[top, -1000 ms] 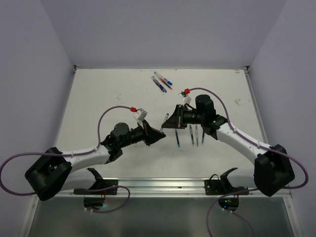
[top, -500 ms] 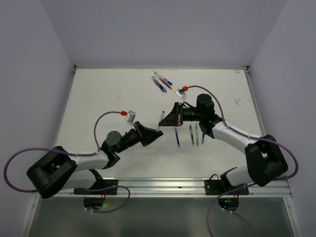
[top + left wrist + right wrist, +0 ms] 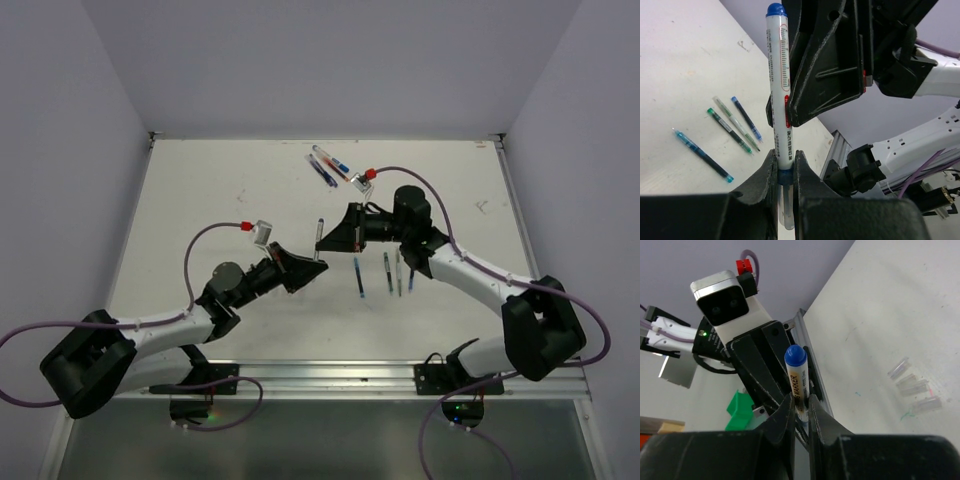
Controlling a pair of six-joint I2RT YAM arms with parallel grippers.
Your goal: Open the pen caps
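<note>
Holding one pen up in the air between them, the two arms are in the middle of the job. The desk (image 3: pixel 220 200) is big and white. The left arm (image 3: pixel 160 325) reaches in from one side and the right arm (image 3: pixel 470 272) from the other, and they meet over the middle of the desk.

The left jaws are clenched on the low end of the pen (image 3: pixel 779 100), right at a blue ring. The right jaws are loosening on the same pen a bit higher up. The pen stands almost straight up, off the desk, with a round blue tip (image 3: pixel 776 9) on top.

Other pens (image 3: pixel 388 272) lie flat on the desk near the right arm, and the far pens (image 3: pixel 325 165) lie near the back. Some little clear tubes (image 3: pixel 912 385) lie on the desk too. They may be caps that are already off.

The cap (image 3: pixel 785 212) of the held pen seems to be the clear bit down in the left jaws, and it looks on.

I think the step now is changing the grip. Next, both jaws need to squeeze tight and move apart in a straight line along the pen. That way the cap slips off and the pen does not bend.
</note>
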